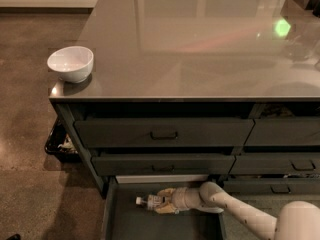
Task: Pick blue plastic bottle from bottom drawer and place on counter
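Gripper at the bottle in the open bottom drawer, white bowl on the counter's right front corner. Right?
No: camera view shows the white bowl on the counter's left front corner. The gripper is at the blue plastic bottle in the bottom drawer.

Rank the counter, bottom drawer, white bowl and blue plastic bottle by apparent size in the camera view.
1. counter
2. bottom drawer, cut off by the frame edge
3. white bowl
4. blue plastic bottle, partly hidden by the claw gripping it inside the drawer
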You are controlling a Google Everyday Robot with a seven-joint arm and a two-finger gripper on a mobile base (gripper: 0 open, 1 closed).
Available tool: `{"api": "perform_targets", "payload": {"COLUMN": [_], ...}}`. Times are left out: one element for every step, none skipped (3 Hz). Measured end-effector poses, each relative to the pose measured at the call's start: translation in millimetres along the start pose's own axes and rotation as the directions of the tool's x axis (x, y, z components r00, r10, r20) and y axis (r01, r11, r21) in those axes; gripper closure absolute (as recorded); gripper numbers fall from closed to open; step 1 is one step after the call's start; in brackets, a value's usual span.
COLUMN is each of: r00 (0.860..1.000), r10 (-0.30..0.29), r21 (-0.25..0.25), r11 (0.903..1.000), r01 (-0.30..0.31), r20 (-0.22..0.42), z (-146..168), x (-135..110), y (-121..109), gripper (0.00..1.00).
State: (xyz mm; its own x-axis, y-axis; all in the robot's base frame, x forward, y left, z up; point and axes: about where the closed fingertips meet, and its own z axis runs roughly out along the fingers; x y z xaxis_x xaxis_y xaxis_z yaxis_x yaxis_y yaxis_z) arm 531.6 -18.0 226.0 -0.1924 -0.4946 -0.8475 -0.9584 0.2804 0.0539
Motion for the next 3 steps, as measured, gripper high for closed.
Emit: {"api": "perform_targets", "payload": {"r00": [0.998, 0.998, 0.999], "r10": [-0.047, -0.060, -0.032], "r21": [0.062, 0.133, 0.155], "r11": [0.9971, 0.9894, 0.9872], "r01": [0.044, 0.058, 0.036], "r20": [0.044, 0.013, -0.032], "z": [-43.9, -89.0, -121.9], "x": [-57.1, -99.4, -134.2], "y": [-8.6, -4.2, 19.9], "gripper": [1.00, 1.00, 1.00]}}
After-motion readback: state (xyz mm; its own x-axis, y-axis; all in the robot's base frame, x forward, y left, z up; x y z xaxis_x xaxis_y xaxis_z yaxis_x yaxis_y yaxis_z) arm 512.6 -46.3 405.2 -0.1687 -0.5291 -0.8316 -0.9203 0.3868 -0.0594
